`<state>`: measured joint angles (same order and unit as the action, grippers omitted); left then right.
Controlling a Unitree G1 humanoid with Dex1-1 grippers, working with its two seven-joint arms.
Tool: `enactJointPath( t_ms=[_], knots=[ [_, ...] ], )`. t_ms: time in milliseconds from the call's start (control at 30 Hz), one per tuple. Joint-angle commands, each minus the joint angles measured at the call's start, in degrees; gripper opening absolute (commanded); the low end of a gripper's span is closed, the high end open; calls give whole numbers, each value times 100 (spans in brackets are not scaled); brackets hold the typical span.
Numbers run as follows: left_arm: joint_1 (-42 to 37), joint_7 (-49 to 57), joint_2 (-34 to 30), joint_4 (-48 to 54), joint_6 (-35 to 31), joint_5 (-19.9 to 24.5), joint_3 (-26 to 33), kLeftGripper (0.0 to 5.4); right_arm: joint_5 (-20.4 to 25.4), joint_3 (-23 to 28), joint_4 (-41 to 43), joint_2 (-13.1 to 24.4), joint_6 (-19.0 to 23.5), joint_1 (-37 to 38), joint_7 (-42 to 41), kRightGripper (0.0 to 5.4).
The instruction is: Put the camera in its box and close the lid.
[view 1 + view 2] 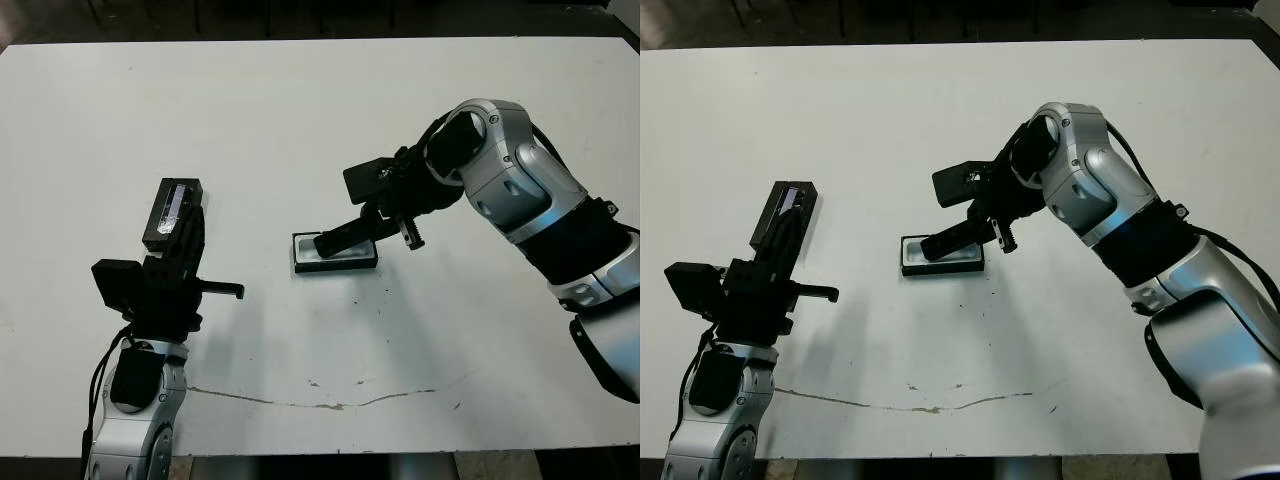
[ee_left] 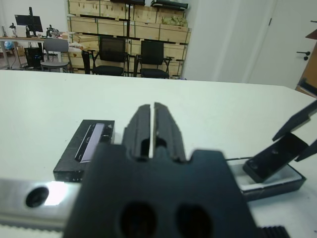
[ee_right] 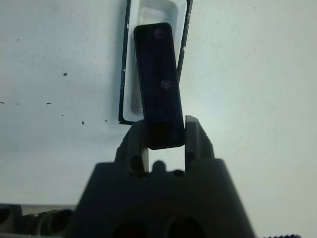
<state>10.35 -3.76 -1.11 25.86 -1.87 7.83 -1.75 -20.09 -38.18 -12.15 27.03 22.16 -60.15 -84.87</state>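
Note:
My right gripper [image 1: 377,224] is shut on one end of the camera [image 1: 342,236], a slim black bar. The camera slants down, and its free end dips over the left end of the box [image 1: 336,268], a small black-rimmed tray with a white lining [image 3: 157,11]. In the right wrist view the camera [image 3: 158,84] lies lengthwise over the tray. The lid [image 1: 172,208], black with a shiny window strip, rests on the table at the left. My left gripper [image 2: 151,106] is shut and holds nothing, with its fingers alongside the lid [image 2: 84,148].
The white table [image 1: 300,120] stretches far behind and between the arms. A thin brownish crack line [image 1: 330,404] runs near its front edge. Beyond the table's far edge, the left wrist view shows chairs [image 2: 114,55] and shelving.

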Motion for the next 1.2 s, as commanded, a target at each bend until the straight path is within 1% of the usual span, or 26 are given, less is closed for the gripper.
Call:
enactJointPath(
  t_ms=[33,167,300,367,433,567,800,1100,1200],
  knots=[
    [60,-8,0,-100,8,-39,-7,0,-50,-76,2,-30,91,168,53,52],
    [50,-4,-2,-122,32,-48,-18,0,-97,-137,16,-66,4,175,15,52],
    [50,-4,11,-116,33,-26,-32,0,-185,-309,99,-150,67,109,-116,52],
    [55,-3,5,-108,33,-46,-45,0,-211,-360,179,-175,17,107,-152,52],
    [64,-1,10,-106,46,-58,-64,0,-261,-436,246,-215,99,85,-220,52],
    [96,31,35,-66,-8,-69,-106,0,-304,-618,347,-307,-28,41,-347,52],
    [156,49,85,-63,15,-58,-150,0,-345,-845,454,-458,-70,-133,-555,52],
    [322,121,203,49,56,-106,-275,0,-455,-1050,439,-752,81,-285,-715,52],
    [388,152,228,125,14,-124,-284,0,-476,-1111,394,-791,57,-274,-732,52]
  ],
)
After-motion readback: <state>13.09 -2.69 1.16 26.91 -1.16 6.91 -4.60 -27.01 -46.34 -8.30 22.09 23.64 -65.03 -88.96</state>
